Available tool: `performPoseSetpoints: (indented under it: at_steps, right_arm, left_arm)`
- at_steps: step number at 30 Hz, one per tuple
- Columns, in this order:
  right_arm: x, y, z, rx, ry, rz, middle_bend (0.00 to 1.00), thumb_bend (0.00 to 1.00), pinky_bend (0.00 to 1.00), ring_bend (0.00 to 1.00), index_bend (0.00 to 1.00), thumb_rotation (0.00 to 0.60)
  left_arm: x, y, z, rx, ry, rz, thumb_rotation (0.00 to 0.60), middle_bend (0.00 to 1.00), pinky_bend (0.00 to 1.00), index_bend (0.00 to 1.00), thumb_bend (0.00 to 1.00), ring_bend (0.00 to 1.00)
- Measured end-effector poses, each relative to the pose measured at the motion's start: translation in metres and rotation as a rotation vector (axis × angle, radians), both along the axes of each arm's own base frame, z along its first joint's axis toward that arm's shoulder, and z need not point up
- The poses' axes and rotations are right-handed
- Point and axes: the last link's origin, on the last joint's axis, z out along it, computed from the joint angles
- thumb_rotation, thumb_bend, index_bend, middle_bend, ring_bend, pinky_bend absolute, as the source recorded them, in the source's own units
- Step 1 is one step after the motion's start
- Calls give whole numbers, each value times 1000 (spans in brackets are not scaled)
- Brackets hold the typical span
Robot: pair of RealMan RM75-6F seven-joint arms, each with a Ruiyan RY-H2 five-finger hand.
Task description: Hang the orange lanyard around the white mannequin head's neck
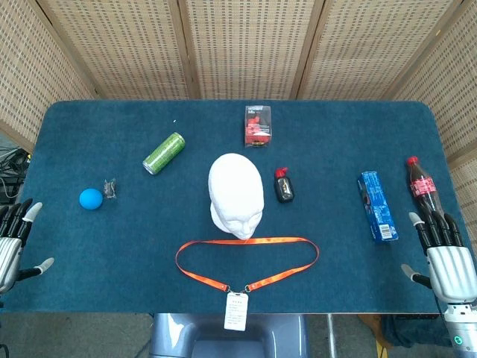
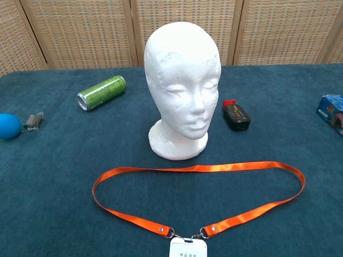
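Note:
The white mannequin head (image 1: 236, 195) (image 2: 183, 88) stands upright in the middle of the blue table, its face toward me. In front of it the orange lanyard (image 1: 247, 259) (image 2: 198, 169) lies flat in a wide loop, with its white badge (image 1: 235, 310) (image 2: 188, 248) at the table's near edge. My left hand (image 1: 13, 239) hovers open at the table's left edge, far from the lanyard. Over at the right edge my right hand (image 1: 446, 257) is open too, fingers apart and holding nothing. Neither hand shows in the chest view.
A green can (image 1: 164, 153) (image 2: 102, 92) lies on its side at the back left. A blue ball (image 1: 90, 198) (image 2: 8, 126) and a small dark clip (image 1: 111, 189) sit left. A red box (image 1: 257, 125), a black bottle (image 1: 284, 185) (image 2: 236, 115), a blue packet (image 1: 377, 205) and a cola bottle (image 1: 422, 184) lie behind and right.

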Motion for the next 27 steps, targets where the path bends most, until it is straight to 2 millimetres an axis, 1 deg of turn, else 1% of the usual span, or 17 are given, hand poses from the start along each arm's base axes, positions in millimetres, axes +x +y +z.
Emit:
performPoseSetpoints:
  at_steps: [3, 8, 12, 14, 16, 18, 23, 27]
  right_arm:
    - [-1, -1, -1, 6, -3, -3, 0, 0, 0, 0, 15, 600]
    - [0, -7, -7, 50, -14, -7, 0, 0, 0, 0, 58, 600]
    - [5, -23, -14, 119, -6, 8, 0, 0, 0, 0, 107, 600]
    - [12, -36, -19, 167, 6, 25, 0, 0, 0, 0, 180, 600]
    - [22, -49, -26, 225, 18, 46, 0, 5, 0, 0, 233, 600]
    - [31, -61, -34, 279, 22, 61, 0, 44, 0, 0, 260, 600]
    - [56, -91, -58, 431, 6, 66, 0, 213, 0, 0, 332, 600]
    - [73, -113, -78, 497, -1, 62, 0, 296, 0, 0, 386, 600]
  left_arm:
    - [-1, 0, -1, -1, 2, 0, 600, 0, 0, 0, 0, 0]
    - [-1, 3, -3, -5, 4, 2, 600, 0, 0, 0, 0, 0]
    - [-2, 6, -7, -15, 10, 11, 600, 0, 0, 0, 0, 0]
    - [-3, 8, -8, -20, 13, 19, 600, 0, 0, 0, 0, 0]
    - [-4, 10, -9, -23, 14, 28, 600, 0, 0, 0, 0, 0]
    - [-5, 11, -9, -23, 13, 33, 600, 0, 0, 0, 0, 0]
    - [-6, 13, -10, -26, 13, 40, 600, 0, 0, 0, 0, 0]
    - [-8, 15, -12, -37, 13, 49, 600, 0, 0, 0, 0, 0]
